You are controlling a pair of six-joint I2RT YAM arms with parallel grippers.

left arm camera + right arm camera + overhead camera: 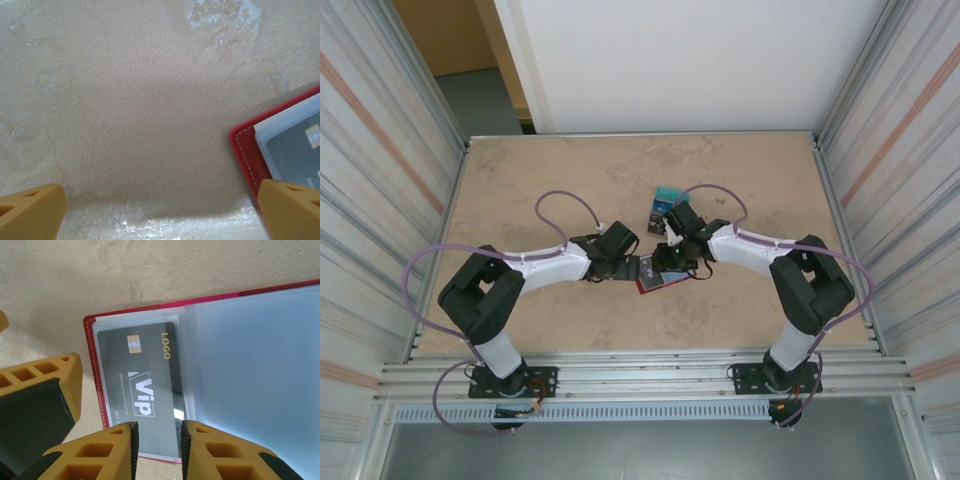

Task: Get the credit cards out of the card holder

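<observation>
1. Top external view: the red card holder [655, 283] lies open on the beige table [520, 180], near the table's middle and a little toward 5 o'clock.
2. Both arms reach inward to it. The left gripper [630, 270] is at its 9 o'clock edge and the right gripper [667, 266] is over its 12 o'clock side.
3. Three loose cards lie at 12 o'clock from the holder, just past the right gripper. A teal card [667, 196] is the farthest one, a blue card the middle one and a dark card [654, 214] the nearest; they are close together, but I cannot tell whether they touch.
4. Left wrist view: the left gripper's jaws stand wide apart with only bare table between them. One of its fingers [30, 210] is at 7 o'clock, and the other is at 5 o'clock, at the holder's red stitched edge.
5. Same view: the holder's corner comes in at 3 o'clock, showing a clear pocket [282, 120] with a dark grey card [295, 150] inside it.
6. Right wrist view: the dark grey card, printed "LOGO" and "VIP" and bearing a chip, sits in the pocket on the 9 o'clock half of the holder. A pale blue-grey pocket page covers the 3 o'clock half.
7. The right gripper's fingertips are at 6 o'clock, a narrow gap apart, over the card's lower edge. Whether they pinch it I cannot tell.
8. At 8 o'clock an orange finger with a black pad sits just beside the holder's red edge.
</observation>
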